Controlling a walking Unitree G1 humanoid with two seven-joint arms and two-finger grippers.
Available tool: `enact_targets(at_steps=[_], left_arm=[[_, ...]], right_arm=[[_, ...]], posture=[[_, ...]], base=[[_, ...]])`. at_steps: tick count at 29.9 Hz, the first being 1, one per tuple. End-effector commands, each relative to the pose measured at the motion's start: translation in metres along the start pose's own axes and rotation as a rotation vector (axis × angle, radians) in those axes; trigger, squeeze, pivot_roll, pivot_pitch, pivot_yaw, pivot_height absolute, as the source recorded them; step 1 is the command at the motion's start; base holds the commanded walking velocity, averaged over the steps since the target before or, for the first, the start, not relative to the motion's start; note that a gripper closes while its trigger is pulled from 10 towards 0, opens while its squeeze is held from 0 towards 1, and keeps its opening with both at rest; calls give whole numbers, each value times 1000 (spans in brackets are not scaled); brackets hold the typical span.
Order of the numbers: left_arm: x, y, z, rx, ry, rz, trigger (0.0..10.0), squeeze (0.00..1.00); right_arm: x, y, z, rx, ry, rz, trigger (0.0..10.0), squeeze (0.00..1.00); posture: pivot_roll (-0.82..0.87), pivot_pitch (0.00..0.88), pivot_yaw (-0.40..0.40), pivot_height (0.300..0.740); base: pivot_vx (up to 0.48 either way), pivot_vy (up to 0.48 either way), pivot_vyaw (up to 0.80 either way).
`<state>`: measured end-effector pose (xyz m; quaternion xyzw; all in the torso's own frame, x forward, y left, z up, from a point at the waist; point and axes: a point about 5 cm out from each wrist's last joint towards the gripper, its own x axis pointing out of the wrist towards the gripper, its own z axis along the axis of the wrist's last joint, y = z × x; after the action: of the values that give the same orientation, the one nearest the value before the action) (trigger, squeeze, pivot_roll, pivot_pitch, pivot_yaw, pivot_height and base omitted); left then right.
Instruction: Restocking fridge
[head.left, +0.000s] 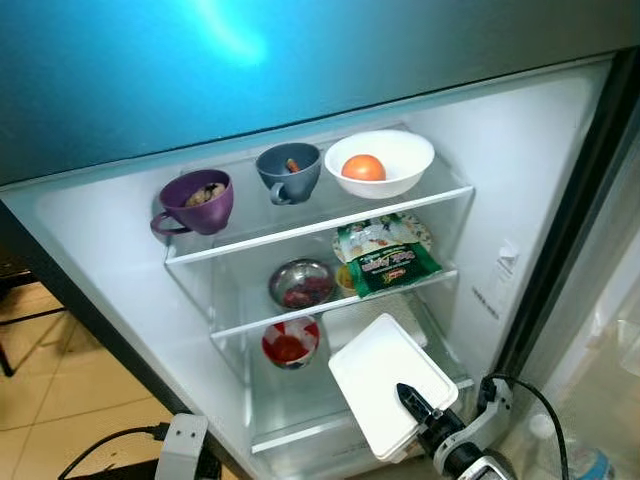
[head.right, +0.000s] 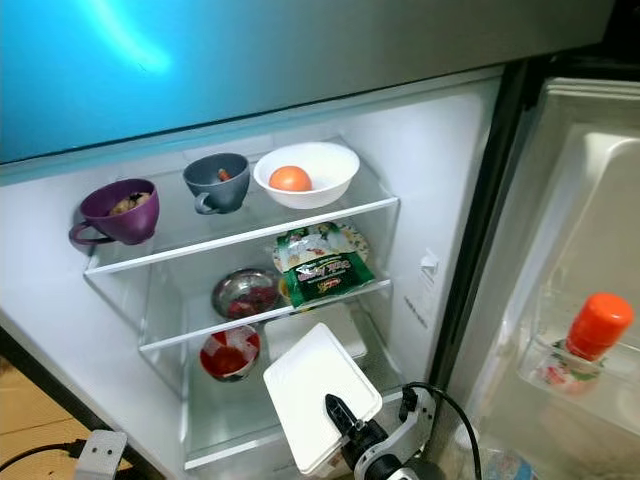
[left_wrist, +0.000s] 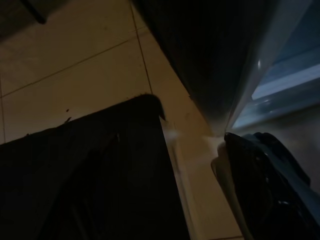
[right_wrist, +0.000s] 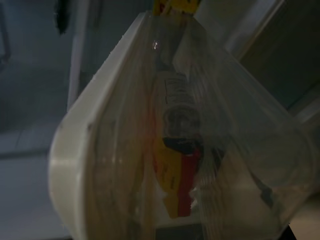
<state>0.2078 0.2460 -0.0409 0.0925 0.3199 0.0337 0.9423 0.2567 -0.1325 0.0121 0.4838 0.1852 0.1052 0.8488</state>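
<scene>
White plastic makes up the flat, lidded container (head.left: 392, 385) nearest the camera, a rounded rectangular box tilted at the mouth of the open fridge (head.left: 480, 200), above its lowest level. The right gripper (head.left: 418, 405) has its black fingers closed on the box's near edge; from the wrist the box's translucent underside shows something yellow and red inside. The left gripper (left_wrist: 267, 190) hangs low over the tiled floor (left_wrist: 75, 75) beside the fridge, and whether its fingers are parted cannot be told. Just behind the box, a small clear bowl (head.left: 290, 343) holds something red. On the middle glass shelf a steel bowl (head.left: 301, 284) carries dark red contents, next to a green packet (head.left: 386, 256) with a red label whose writing is too small to read. On the top shelf stand a purple cup (head.left: 196, 202) with brownish food, a grey cup (head.left: 289, 171) with something orange, and a white bowl (head.left: 381, 163) holding one orange fruit (head.left: 364, 168). In the door rack sits a bottle with an orange cap (head.right: 598, 325).
</scene>
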Motion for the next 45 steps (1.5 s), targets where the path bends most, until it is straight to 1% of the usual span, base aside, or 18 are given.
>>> enact_targets(at_steps=[1,3,5,7,8,9,10,11,12,13,17,19,22,24,29,34,38,45], left_arm=[[1,21,16,-13,-48,52,10000,0],[1,23,34,-40,-117,50,10000,0],[0,24,39,-41,-140,44,10000,0],[-6,23,44,8,-174,16,10000,0],[-17,18,49,105,-228,-53,10000,0],[-17,18,49,105,-228,-53,10000,0],[-36,5,52,211,-281,-190,10000,0],[-36,5,52,211,-281,-190,10000,0],[-50,-6,54,254,-302,-295,10000,0],[-50,-6,54,254,-302,-295,10000,0],[-100,-29,53,243,-263,-588,10000,0],[-116,-28,51,222,-236,-629,10000,0],[-124,-25,49,213,-224,-633,10000,0],[-139,-20,46,211,-200,-640,10000,0],[-146,-17,47,211,-175,-636,10000,0],[-138,-20,58,207,-189,-628,10000,0],[-130,-25,77,209,-238,-628,10000,0],[-130,-35,99,205,-277,-646,10000,0]], right_arm=[[14,23,-24,137,-3,65,10000,0],[22,28,-20,171,-32,80,10000,0],[25,29,-19,170,-37,75,10000,0],[30,33,-17,175,-51,79,10000,0],[38,41,-14,187,-74,90,10000,0],[38,41,-14,187,-74,90,10000,0],[46,48,-10,200,-98,93,10000,0],[46,48,-10,200,-98,93,10000,0],[50,50,-8,204,-107,86,10000,0],[50,50,-8,204,-107,86,10000,0],[58,52,-8,199,-111,39,10000,0],[62,53,-9,188,-110,20,10000,0],[64,55,-8,190,-113,22,10000,0],[69,61,-6,192,-117,33,10000,0],[77,71,-5,233,-126,56,10000,0],[84,82,-3,283,-150,90,10000,0],[88,89,0,292,-172,108,10000,0],[94,99,9,307,-210,160,10000,0]], posture=[[35,170,137,341],[49,193,145,341],[49,193,145,341],[53,209,152,341],[58,222,157,341],[58,222,157,341],[70,231,158,341],[70,231,158,341],[84,239,158,341],[84,239,158,341],[97,251,160,341],[102,256,163,341],[106,259,164,341],[110,261,164,341],[134,262,162,341],[153,272,163,341],[170,292,152,341],[205,313,159,341]], base=[[0,0,0],[0,0,0],[0,0,0],[0,0,0],[0,0,0],[0,0,0],[0,0,0],[0,0,0],[0,0,0],[0,0,0],[0,0,0],[0,0,0],[0,0,0],[0,0,0],[0,0,0],[0,0,0],[0,0,0],[0,0,0]])
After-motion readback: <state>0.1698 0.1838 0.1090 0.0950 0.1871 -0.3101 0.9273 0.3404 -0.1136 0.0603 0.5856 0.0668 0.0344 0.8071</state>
